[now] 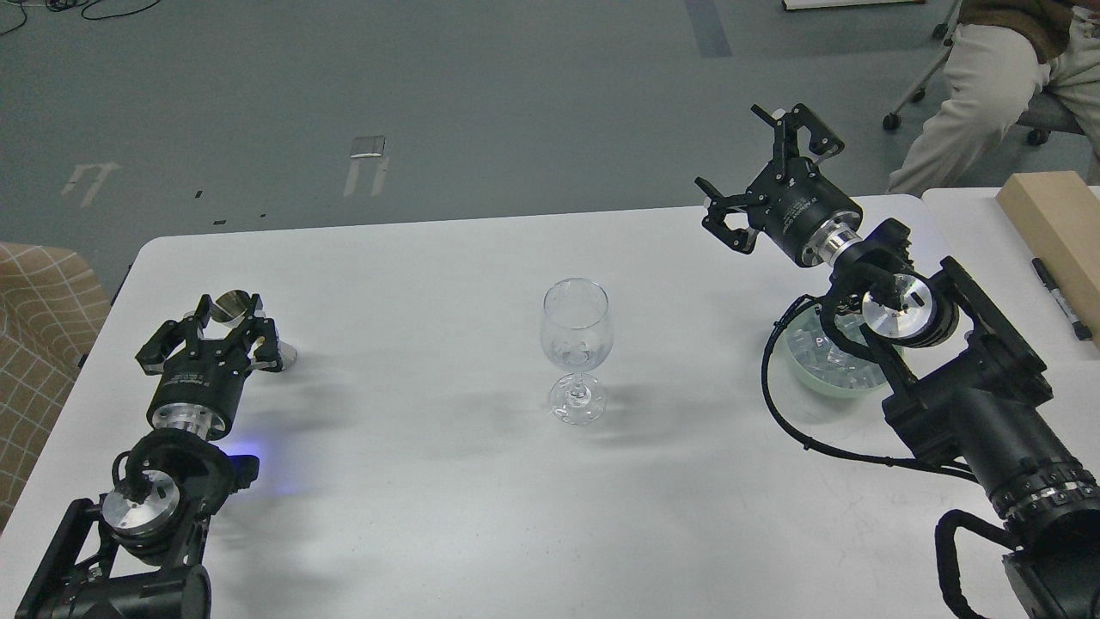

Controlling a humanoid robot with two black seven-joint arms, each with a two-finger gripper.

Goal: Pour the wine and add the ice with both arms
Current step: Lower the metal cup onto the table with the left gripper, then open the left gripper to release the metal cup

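Observation:
A clear stemmed wine glass (576, 331) stands upright at the table's middle; faint clear shapes glint low in its bowl. My left gripper (229, 303) is low over the table's left side, partly open, with a small shiny metal cup (230, 303) between its fingertips. My right gripper (730, 150) is open and empty, raised over the far right of the table, well away from the glass. A pale green bowl (803, 365) of ice (821, 357) sits under my right arm, which hides part of it.
The white table (447, 481) has a second table at its right with a wooden box (1053, 228) and a black marker (1061, 299). A seated person (988, 86) is at the far right. A plaid chair (39, 327) stands left of the table.

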